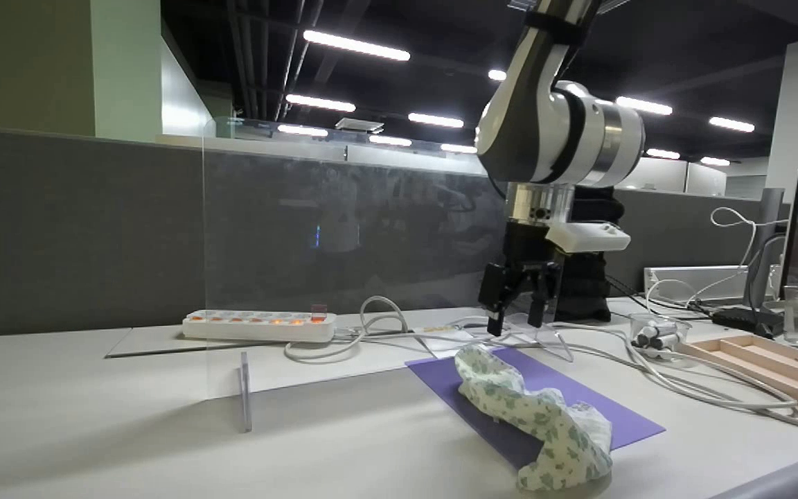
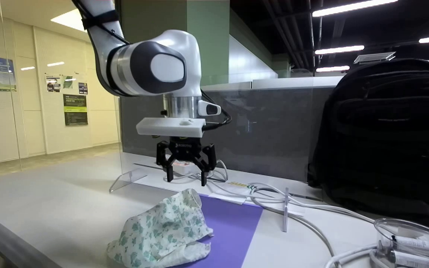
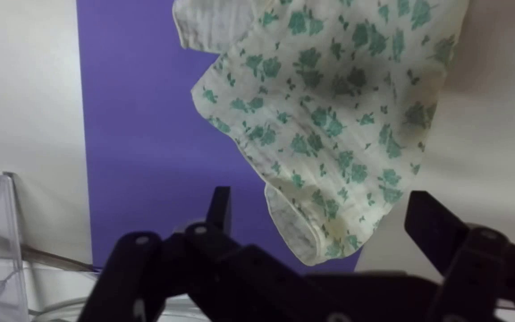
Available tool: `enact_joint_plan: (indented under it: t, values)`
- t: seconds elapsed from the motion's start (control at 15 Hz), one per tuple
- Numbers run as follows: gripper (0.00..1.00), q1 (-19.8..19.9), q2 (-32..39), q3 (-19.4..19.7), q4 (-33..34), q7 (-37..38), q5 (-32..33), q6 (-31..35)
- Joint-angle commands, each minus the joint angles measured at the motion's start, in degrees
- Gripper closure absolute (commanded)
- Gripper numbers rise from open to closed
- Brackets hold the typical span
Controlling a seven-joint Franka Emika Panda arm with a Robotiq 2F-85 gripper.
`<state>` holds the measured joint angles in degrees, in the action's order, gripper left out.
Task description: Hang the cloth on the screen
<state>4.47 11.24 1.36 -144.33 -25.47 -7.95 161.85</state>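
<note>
While the end effector (image 2: pixel 187 181) gapes wide, holding nothing, above the cloth (image 2: pixel 162 227), which lies rumpled partly on the mat (image 2: pixel 233 223), partly on the worktop (image 1: pixel 94 430), the pick probably wants a straight descent over the curled end nearest the screen (image 1: pixel 371 256), then a pinch deep enough to hold yet clear of the mat.

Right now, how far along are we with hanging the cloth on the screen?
Done, it seems: only positioning. The open gripper hangs above the cloth, one end showing between its jaws in the wrist view. In hand: nothing gripped; the cloth lies crumpled, partly on the purple mat. Left: grasping, lifting and draping it, since the screen stands with nothing hung on it.
</note>
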Motion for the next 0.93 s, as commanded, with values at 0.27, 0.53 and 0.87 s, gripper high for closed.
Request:
enact_joint_plan:
  t: [0.27, 0.53, 0.87]
  values:
    - [0.0, 7.1, 11.9, -8.7, 9.2, -5.5, 1.2, 4.9]
    - [0.33, 10.6, 13.9, -12.7, 10.3, -6.7, 1.9, 4.6]
    - [0.69, 14.1, 12.9, -16.3, 10.1, -7.9, 1.0, 2.9]
